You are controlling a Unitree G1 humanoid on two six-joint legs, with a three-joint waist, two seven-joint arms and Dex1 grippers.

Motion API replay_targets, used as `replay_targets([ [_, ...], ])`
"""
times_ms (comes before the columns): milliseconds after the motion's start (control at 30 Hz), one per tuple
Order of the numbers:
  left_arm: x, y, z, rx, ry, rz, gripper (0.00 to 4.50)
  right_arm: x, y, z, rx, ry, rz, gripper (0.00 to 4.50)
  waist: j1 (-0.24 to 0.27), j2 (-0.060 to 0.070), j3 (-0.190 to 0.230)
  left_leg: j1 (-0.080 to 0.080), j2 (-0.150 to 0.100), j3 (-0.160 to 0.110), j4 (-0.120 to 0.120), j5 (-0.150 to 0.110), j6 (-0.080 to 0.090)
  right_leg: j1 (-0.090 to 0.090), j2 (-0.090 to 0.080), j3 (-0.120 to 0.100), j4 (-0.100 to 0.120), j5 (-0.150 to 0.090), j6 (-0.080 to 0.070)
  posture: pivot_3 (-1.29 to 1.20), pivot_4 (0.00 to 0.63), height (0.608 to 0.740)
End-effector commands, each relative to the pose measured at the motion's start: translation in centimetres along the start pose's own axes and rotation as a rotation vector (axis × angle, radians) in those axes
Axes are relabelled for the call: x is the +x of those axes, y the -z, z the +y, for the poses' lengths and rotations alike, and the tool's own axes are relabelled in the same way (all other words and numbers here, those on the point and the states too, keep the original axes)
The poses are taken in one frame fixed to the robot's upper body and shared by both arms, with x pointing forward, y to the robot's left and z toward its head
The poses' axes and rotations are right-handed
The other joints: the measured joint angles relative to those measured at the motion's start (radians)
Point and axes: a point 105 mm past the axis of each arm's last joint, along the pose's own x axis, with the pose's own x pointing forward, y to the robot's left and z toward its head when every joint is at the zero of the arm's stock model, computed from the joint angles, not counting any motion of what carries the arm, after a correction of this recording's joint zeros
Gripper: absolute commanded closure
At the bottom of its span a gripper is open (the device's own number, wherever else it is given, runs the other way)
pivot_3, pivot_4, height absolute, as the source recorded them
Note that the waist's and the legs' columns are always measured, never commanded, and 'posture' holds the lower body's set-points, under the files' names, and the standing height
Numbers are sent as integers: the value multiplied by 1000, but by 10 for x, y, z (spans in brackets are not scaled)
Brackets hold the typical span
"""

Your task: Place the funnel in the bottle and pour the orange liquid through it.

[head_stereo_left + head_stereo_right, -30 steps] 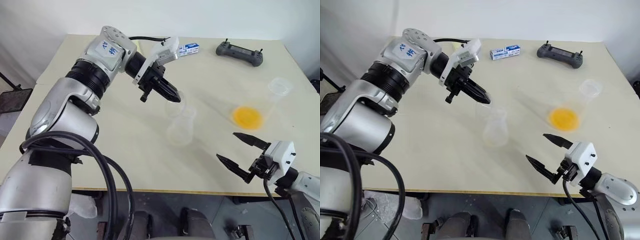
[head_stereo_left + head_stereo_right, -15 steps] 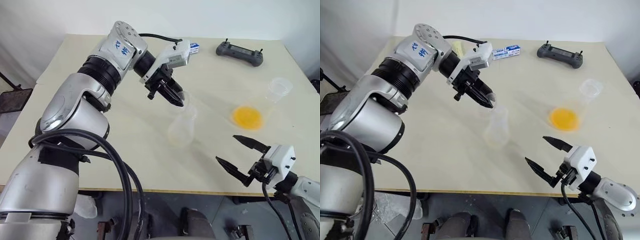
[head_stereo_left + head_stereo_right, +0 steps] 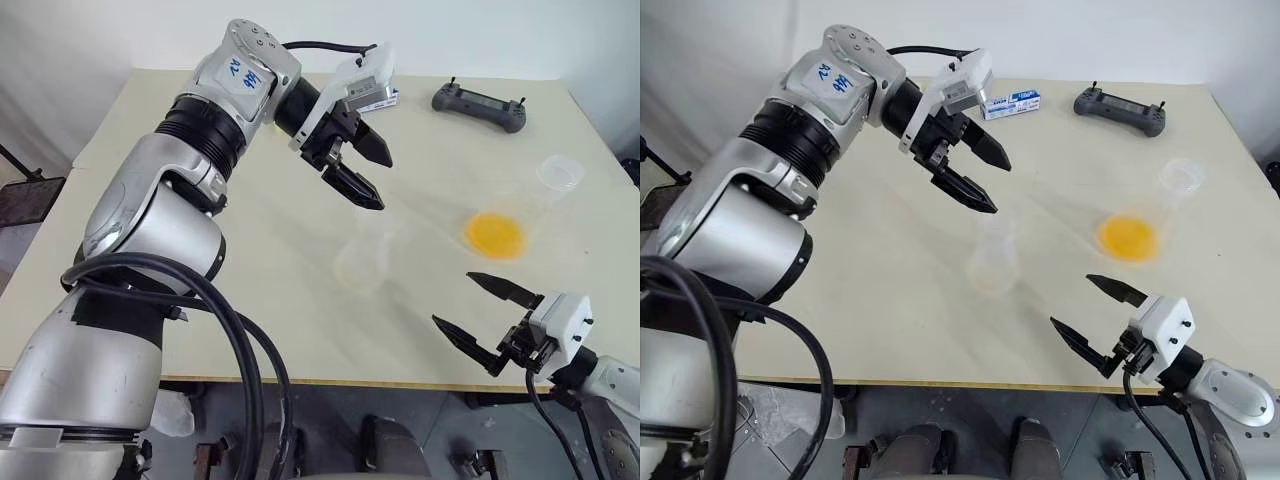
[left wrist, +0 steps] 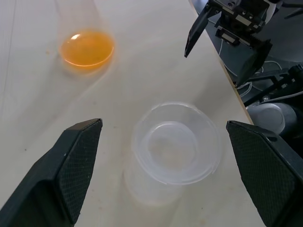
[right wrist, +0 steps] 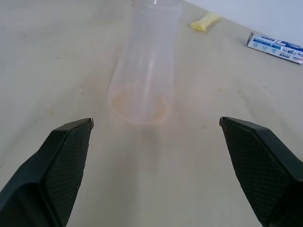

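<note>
Clear see-through plastic funnel [image 4: 176,143] seated in clear conical plastic bottle [image 3: 362,262]; left hand [image 3: 368,172] spread empty above it. Judged light, tippy.

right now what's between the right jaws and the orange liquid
Nothing: in the left eye view only bare table separates the right gripper, jaws open, from the flask holding the orange liquid.

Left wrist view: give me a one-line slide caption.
Open left gripper above the funnel seated in the bottle, orange liquid waiting beyond.
</note>
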Motion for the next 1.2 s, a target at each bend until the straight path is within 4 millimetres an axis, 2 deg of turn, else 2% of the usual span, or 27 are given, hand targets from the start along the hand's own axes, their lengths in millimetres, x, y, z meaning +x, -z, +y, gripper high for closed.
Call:
replay_targets([
  [33, -28, -7, -11, 34, 45, -132, 31, -9, -14, -8, -62, 63, -28, 0, -1, 0, 0, 0, 0, 0, 0, 0, 0, 0, 0, 0, 0, 0, 0, 0, 150, 740],
  [100, -42, 10, -10, 10, -1, -193, 31, -16, -12, -11, -60, 128, -18, 0, -3, 1, -1, 1, 0, 0, -1, 0, 0, 0, 0, 0, 1, 0, 0, 0, 150, 740],
  [200, -58, 19, -11, 10, -51, -376, 31, -24, -13, -14, -49, 223, -14, 0, -3, 2, -1, 2, 1, 0, -1, 0, 0, -1, 0, 0, 2, 0, 0, 0, 150, 740],
  [300, -66, 34, -13, 6, -107, -511, 31, -31, -9, -22, -50, 330, 3, 0, 1, 1, -1, 0, 0, 0, 1, 0, 0, 0, 0, 0, 2, 0, 1, 0, 150, 740],
  [433, -68, 69, -23, 8, -218, -672, 31, -39, -7, -34, -20, 514, 20, 0, -2, 2, -1, 1, 0, -2, 2, 0, 0, 0, -1, 0, 4, 0, 1, 0, 150, 740],
  [500, -66, 83, -32, 26, -261, -725, 31, -43, -6, -38, -14, 587, 36, 0, -4, 2, -1, 1, 0, -2, 1, 0, 0, 0, -1, 1, 5, 0, 1, 0, 150, 740],
  [667, -39, 126, -63, -9, -293, -637, 31, -63, -7, -51, -32, 803, 73, 0, -2, 2, -2, 1, -1, -2, 2, 0, -1, -1, -1, 2, 5, 0, 1, 0, 150, 740],
  [800, -18, 151, -88, -52, -269, -553, 31, -73, -9, -59, -48, 904, 88, 0, -2, 3, -2, 2, -1, -2, 2, 0, -1, -1, -1, 3, 6, 0, 1, 0, 150, 740],
  [967, -14, 145, -94, -66, -295, -590, 31, -66, -7, -79, -38, 888, 97, 0, -3, 4, -2, 3, -1, 0, 2, 0, 0, 0, -1, 4, 6, 0, 1, 0, 150, 740],
  [1067, -13, 141, -98, -56, -305, -601, 31, -51, -6, -108, 29, 853, 52, 0, -4, 5, -3, 4, -1, 0, 1, 0, 0, 0, -1, 4, 5, 0, 1, 0, 150, 740],
  [1200, -12, 138, -105, -60, -317, -606, 31, -36, -7, -128, 64, 805, 15, 0, -10, 6, -4, 6, -1, 1, -1, 0, 0, 0, -1, 4, 5, 0, 0, 0, 150, 740],
])
